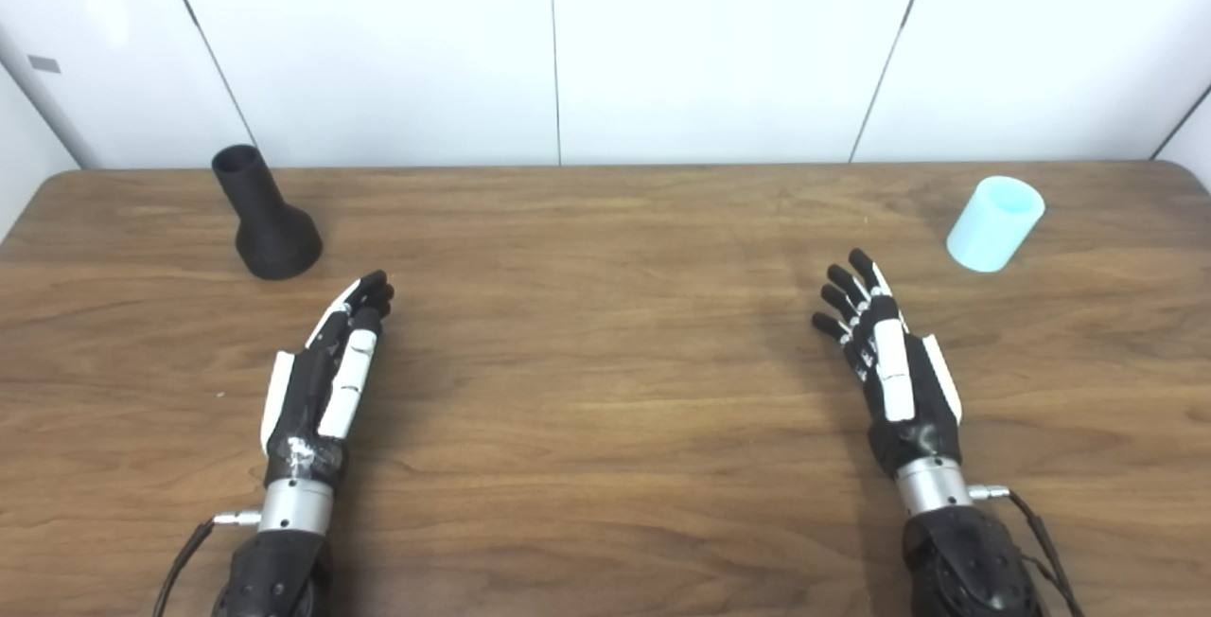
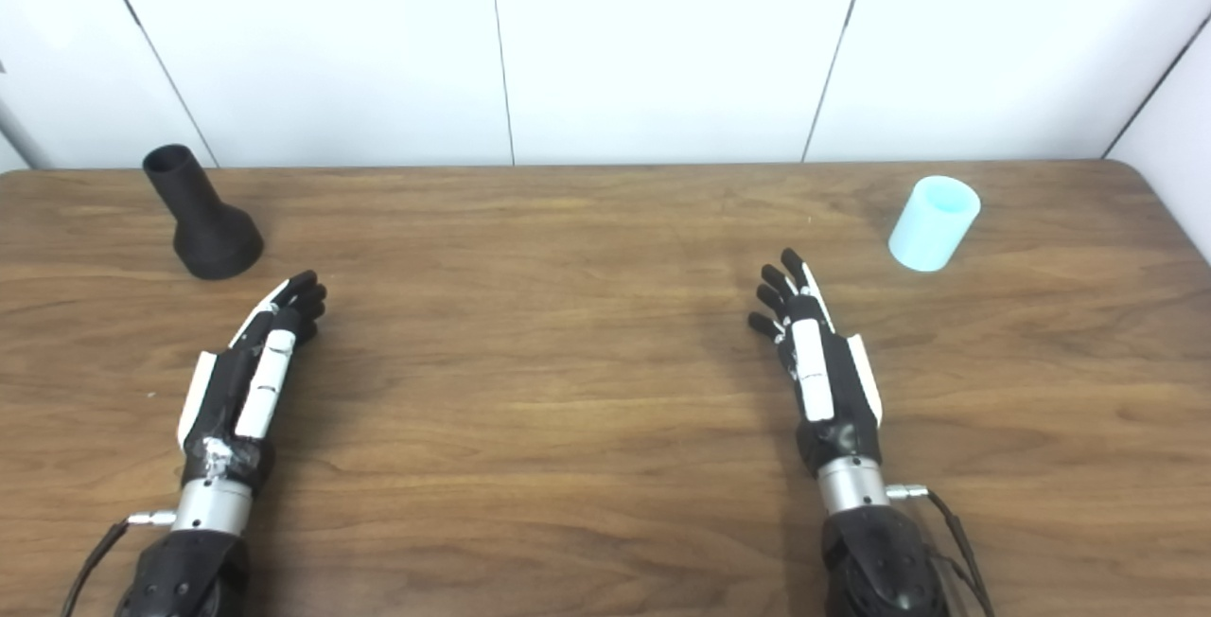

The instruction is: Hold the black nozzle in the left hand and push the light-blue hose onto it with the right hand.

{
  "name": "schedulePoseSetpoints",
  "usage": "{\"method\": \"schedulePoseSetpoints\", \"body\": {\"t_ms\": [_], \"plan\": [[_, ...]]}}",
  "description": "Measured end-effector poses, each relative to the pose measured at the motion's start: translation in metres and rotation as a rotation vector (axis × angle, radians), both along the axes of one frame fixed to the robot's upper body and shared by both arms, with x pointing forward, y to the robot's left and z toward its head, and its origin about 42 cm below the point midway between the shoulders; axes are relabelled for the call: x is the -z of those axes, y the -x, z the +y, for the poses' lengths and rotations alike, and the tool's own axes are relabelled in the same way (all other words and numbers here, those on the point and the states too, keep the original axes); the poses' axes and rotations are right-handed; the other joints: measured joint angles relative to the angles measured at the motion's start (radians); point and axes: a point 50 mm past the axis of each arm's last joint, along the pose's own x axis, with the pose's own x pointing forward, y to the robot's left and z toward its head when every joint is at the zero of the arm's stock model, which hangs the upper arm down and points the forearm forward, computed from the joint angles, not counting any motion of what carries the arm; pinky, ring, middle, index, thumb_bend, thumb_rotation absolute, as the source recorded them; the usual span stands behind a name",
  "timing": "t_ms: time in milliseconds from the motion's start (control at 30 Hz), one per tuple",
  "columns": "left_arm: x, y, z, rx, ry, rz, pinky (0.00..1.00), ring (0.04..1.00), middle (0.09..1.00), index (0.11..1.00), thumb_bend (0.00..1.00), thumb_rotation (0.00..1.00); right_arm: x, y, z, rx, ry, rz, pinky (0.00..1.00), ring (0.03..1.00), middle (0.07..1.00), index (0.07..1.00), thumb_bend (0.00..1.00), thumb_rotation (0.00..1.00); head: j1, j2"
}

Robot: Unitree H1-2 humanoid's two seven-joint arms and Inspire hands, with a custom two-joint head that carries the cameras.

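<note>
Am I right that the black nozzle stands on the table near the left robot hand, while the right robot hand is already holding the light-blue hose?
Not quite. The right robot hand is open and holds nothing; the light-blue hose stands on the table, apart from it, as the left eye view shows. The rest is right: the black nozzle stands near the left robot hand.

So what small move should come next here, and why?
Probably the left hand should reach forward to the black nozzle and grasp it. Both hands are open and empty; the right hand lies short of the blue hose.
</note>
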Motion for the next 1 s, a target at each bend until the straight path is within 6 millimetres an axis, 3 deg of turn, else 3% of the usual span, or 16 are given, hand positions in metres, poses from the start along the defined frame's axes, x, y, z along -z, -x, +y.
{"method": "schedulePoseSetpoints", "body": {"t_ms": [167, 200, 400, 467, 733, 1000], "plan": [[0.001, 0.001, -0.002, 0.003, 0.0, 0.0, 0.92, 0.902, 0.881, 0.874, 0.44, 0.77, 0.0, 0.0, -0.001, -0.002, 0.003, -0.008, 0.85, 0.923, 0.932, 0.971, 0.58, 1.0, 0.06, -0.034], [0.001, 0.001, -0.003, 0.004, -0.001, -0.001, 0.92, 0.903, 0.881, 0.875, 0.45, 0.77, 0.0, 0.0, -0.002, -0.002, 0.004, -0.013, 0.85, 0.925, 0.936, 0.97, 0.57, 1.0, 0.104, -0.067], [0.002, 0.0, -0.011, 0.005, 0.005, -0.005, 0.96, 0.915, 0.879, 0.862, 0.43, 0.73, 0.0, 0.0, -0.005, -0.016, 0.01, -0.035, 0.88, 0.931, 0.939, 0.973, 0.55, 1.0, 0.179, -0.123], [0.002, 0.0, -0.015, 0.014, -0.009, -0.005, 0.95, 0.91, 0.877, 0.862, 0.4, 0.74, 0.0, 0.0, -0.008, -0.019, 0.012, -0.049, 0.88, 0.937, 0.942, 0.975, 0.55, 1.0, 0.184, -0.126], [0.002, 0.0, -0.02, 0.011, -0.05, -0.032, 0.9, 0.901, 0.879, 0.867, 0.37, 0.76, 0.0, -0.005, -0.015, -0.024, 0.005, -0.07, 0.91, 0.96, 0.964, 0.994, 0.56, 1.0, 0.245, -0.212], [0.003, -0.002, -0.022, 0.017, -0.047, -0.029, 0.9, 0.904, 0.884, 0.883, 0.36, 0.77, 0.0, -0.009, -0.017, -0.03, 0.003, -0.072, 0.91, 0.957, 0.957, 0.983, 0.59, 1.0, 0.264, -0.25]]}}
